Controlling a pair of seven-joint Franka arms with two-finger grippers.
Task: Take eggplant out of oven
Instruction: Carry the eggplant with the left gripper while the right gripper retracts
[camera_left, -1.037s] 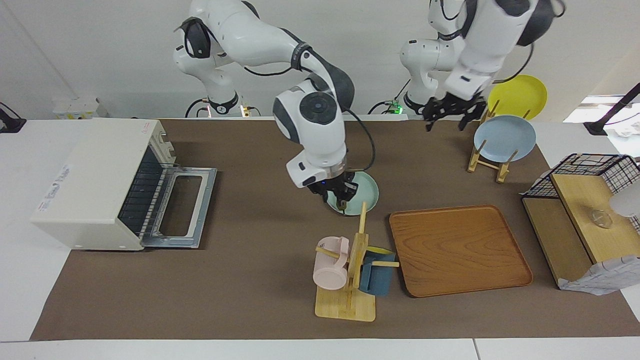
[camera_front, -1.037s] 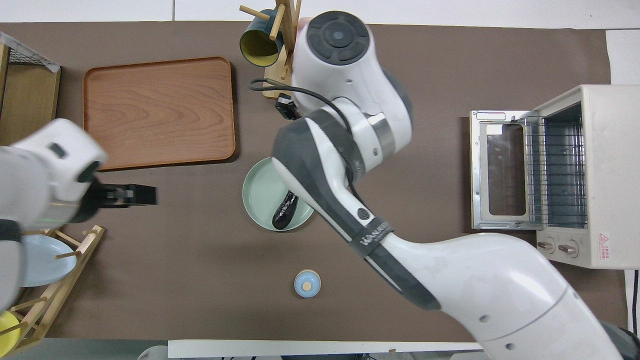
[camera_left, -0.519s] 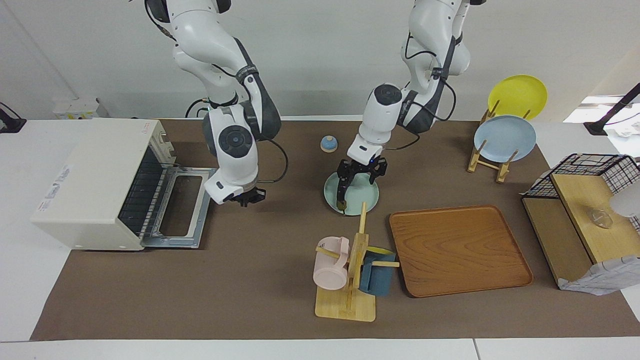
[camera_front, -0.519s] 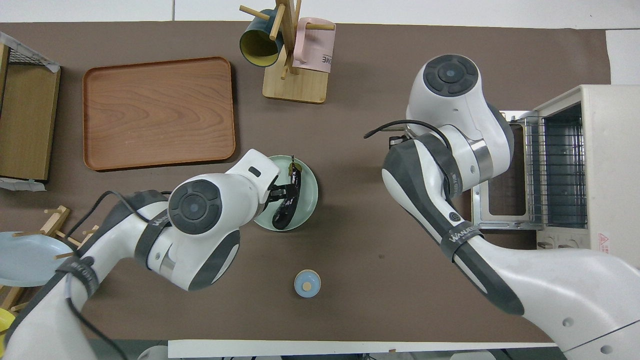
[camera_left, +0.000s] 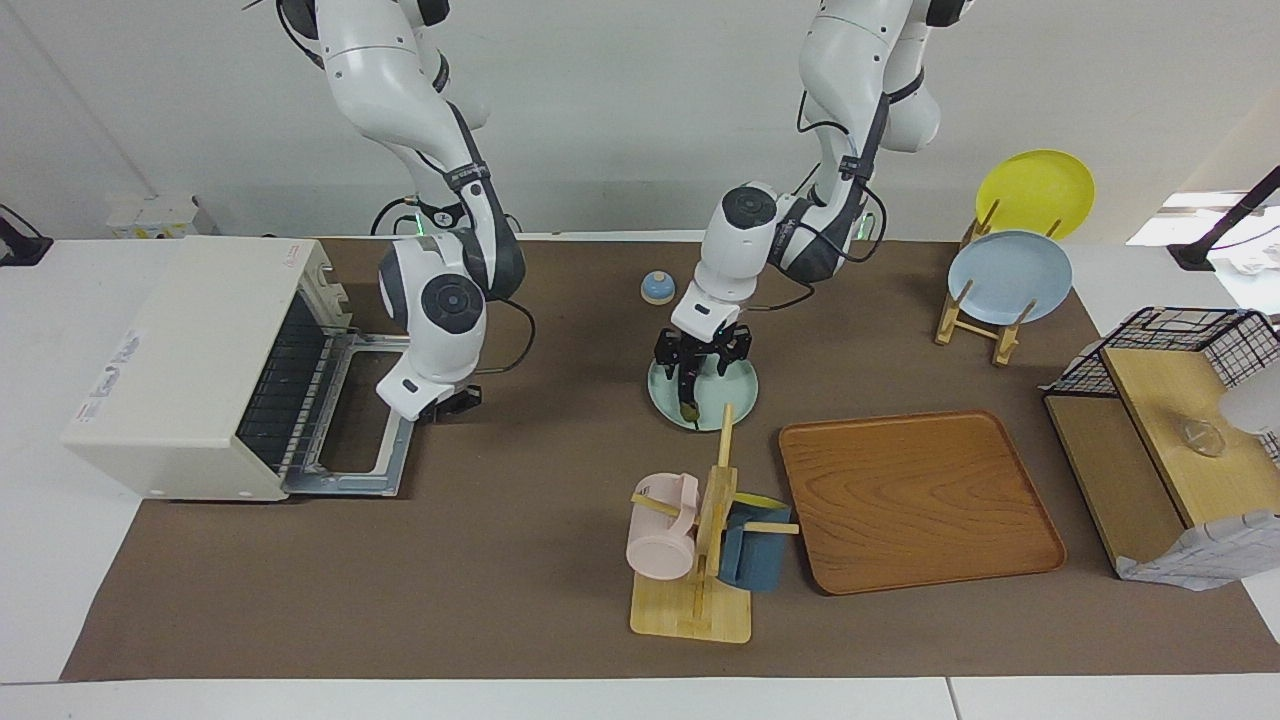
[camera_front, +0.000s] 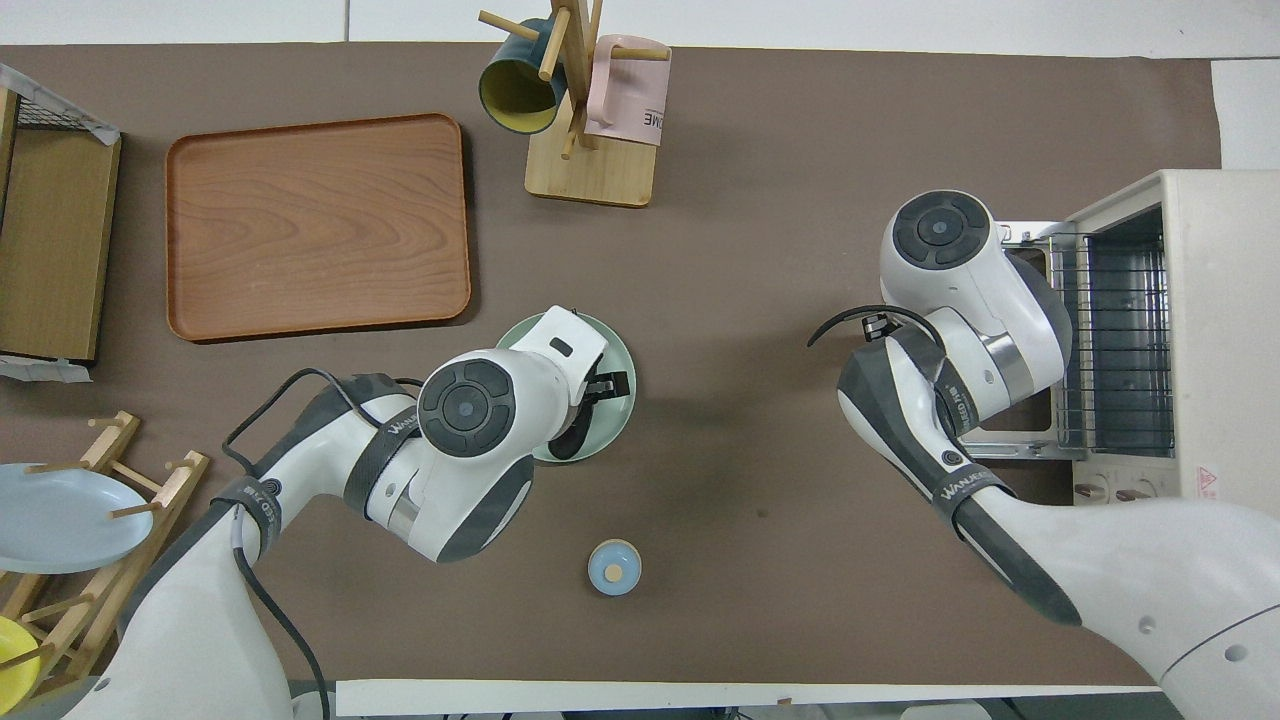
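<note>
The eggplant (camera_left: 688, 398) lies on the pale green plate (camera_left: 733, 385) at the table's middle. My left gripper (camera_left: 700, 372) is open and stands low over the plate, right above the eggplant. In the overhead view the left gripper (camera_front: 598, 385) covers most of the eggplant (camera_front: 566, 443), and only its dark end shows at the plate's rim (camera_front: 622, 352). The oven (camera_left: 190, 360) stands at the right arm's end with its door (camera_left: 360, 420) folded down flat and its wire rack (camera_front: 1120, 340) bare. My right gripper (camera_left: 455, 402) hangs just above the door's edge.
A small blue bell (camera_left: 656, 287) sits nearer to the robots than the plate. A mug tree (camera_left: 700, 540) and a wooden tray (camera_left: 915, 500) lie farther out. A plate rack (camera_left: 1005, 280) and a shelf with a wire basket (camera_left: 1170, 430) stand at the left arm's end.
My right arm has left the plate and swung over to the oven door. My left arm has come from the plate rack down over the plate. The eggplant stays on the plate.
</note>
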